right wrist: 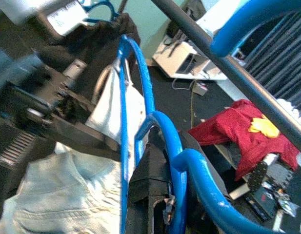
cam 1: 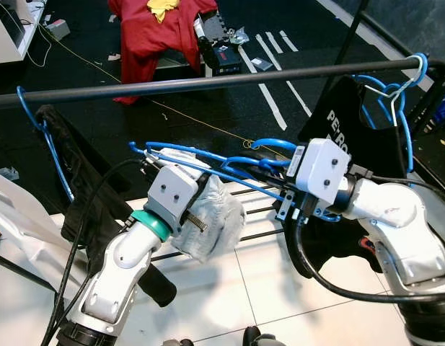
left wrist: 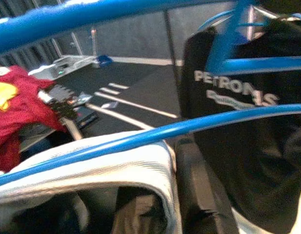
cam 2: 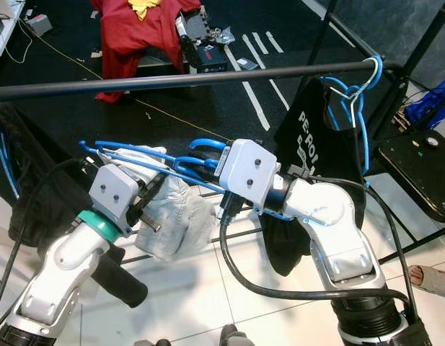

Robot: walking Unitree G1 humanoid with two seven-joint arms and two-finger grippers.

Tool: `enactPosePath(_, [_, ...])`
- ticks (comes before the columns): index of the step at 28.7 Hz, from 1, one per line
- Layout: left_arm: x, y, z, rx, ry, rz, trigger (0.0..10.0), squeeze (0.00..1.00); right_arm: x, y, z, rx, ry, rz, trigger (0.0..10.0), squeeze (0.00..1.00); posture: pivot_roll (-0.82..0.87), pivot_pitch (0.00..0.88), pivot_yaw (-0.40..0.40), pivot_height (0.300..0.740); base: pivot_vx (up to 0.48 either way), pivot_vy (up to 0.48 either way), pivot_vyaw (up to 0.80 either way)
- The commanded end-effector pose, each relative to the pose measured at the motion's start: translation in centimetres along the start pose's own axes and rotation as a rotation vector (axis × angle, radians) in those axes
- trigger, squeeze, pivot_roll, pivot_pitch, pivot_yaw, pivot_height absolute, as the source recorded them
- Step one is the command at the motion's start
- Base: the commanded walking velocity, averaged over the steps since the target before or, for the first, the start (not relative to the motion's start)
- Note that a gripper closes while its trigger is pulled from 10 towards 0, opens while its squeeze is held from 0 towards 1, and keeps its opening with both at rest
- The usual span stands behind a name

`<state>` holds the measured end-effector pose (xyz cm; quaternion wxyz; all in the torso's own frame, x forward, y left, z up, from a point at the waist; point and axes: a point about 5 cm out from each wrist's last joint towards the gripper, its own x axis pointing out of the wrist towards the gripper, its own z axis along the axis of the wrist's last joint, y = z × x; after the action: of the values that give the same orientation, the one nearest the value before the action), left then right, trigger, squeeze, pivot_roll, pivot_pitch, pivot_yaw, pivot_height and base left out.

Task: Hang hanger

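**Left eye view: blue hanger held below the rail**

Left eye view shows a blue wire hanger [cam 1: 208, 162] lying nearly flat between both arms, just under the black clothes rail [cam 1: 208, 83] and not hooked on it. It is thin, glossy, bright blue, with a pale grey-white garment [cam 1: 211, 216] draped from it and sagging toward 6 o'clock. The left gripper [cam 1: 146, 167] sits at the hanger's 9 o'clock end, its black fingers at the pale garment's waistband. The right gripper [cam 1: 269, 167] meets the hanger's curved hook end at 3 o'clock; in the right wrist view its black fingers [right wrist: 150, 190] are pinched on the thick blue loop.

On the rail, at its 3 o'clock end, 2 or more blue hangers [cam 1: 395, 97] carry a black shirt with white lettering [cam 1: 341, 140]. At 9 o'clock another blue hanger [cam 1: 34, 119] holds a dark garment [cam 1: 81, 180]. Beyond the rail, at 12 o'clock, a red cloth [cam 1: 161, 32] lies on the dark floor.
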<state>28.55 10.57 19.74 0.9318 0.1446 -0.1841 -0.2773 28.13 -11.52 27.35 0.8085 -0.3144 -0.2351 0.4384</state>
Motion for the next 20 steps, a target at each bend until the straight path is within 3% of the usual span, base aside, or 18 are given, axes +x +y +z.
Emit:
enactPosePath(1, [-0.3, -1.0, 2.0, 0.01, -0.089, -0.094, 10.0, 1.0, 0.5, 0.7, -1.2, -0.001, 0.039, -0.023, 10.0, 0.0, -0.11, 0.174, 0.059, 0.74, 0.0, 0.0, 0.0])
enactPosePath(2, [-1.2, -1.3, 2.1, 0.02, -0.07, -0.172, 10.0, 0.0, 0.7, 0.5, -1.5, -0.044, 0.054, -0.071, 10.0, 0.0, -0.11, 0.172, 0.055, 0.74, 0.0, 0.0, 0.0])
enactPosePath(5, [-1.2, -1.3, 2.1, 0.02, -0.07, -0.172, 10.0, 0.0, 0.7, 0.5, -1.5, -0.044, 0.054, -0.071, 10.0, 0.0, -0.11, 0.172, 0.055, 0.74, 0.0, 0.0, 0.0])
enactPosePath(7, [-2.7, -1.3, 2.1, 0.109, -0.017, -0.283, 10.0, 0.0, 0.7, 0.2, -2.0, -0.094, 0.083, -0.117, 10.0, 0.0, -0.11, 0.169, 0.048, 0.74, 0.0, 0.0, 0.0])
enactPosePath(11, [-3.1, -0.5, 2.3, 0.151, 0.003, -0.253, 10.0, 0.0, 0.5, 0.6, -2.6, -0.113, 0.112, -0.113, 10.0, 0.0, -0.11, 0.169, 0.047, 0.74, 0.0, 0.0, 0.0])
enactPosePath(12, [-3.0, -0.2, 2.5, 0.128, 0.011, -0.224, 10.0, 0.13, 0.5, 0.8, -2.8, -0.113, 0.118, -0.117, 10.0, 0.0, -0.11, 0.169, 0.048, 0.74, 0.0, 0.0, 0.0])
enactPosePath(13, [-3.0, -0.2, 2.5, 0.128, 0.011, -0.224, 10.0, 0.13, 0.5, 0.8, -2.8, -0.113, 0.118, -0.117, 10.0, 0.0, -0.11, 0.169, 0.048, 0.74, 0.0, 0.0, 0.0])
enactPosePath(14, [-3.0, -0.1, 2.6, 0.107, 0.015, -0.208, 10.0, 0.53, 0.5, 1.0, -2.9, -0.112, 0.121, -0.123, 10.0, 0.0, -0.11, 0.169, 0.048, 0.74, 0.0, 0.0, 0.0])
enactPosePath(15, [-3.0, -0.1, 2.6, 0.107, 0.015, -0.208, 10.0, 0.53, 0.5, 1.0, -2.9, -0.112, 0.121, -0.123, 10.0, 0.0, -0.11, 0.169, 0.048, 0.74, 0.0, 0.0, 0.0])
enactPosePath(16, [-3.0, -0.2, 2.7, 0.074, 0.016, -0.216, 10.0, 1.0, 0.5, 1.0, -3.1, -0.104, 0.121, -0.138, 10.0, 0.0, -0.11, 0.168, 0.048, 0.74, 0.0, 0.0, 0.0])
enactPosePath(20, [-2.9, -0.6, 2.7, 0.036, 0.02, -0.184, 10.0, 1.0, 0.7, 1.1, -3.2, -0.076, 0.11, -0.188, 10.0, 0.0, -0.11, 0.17, 0.051, 0.74, 0.0, 0.0, 0.0])
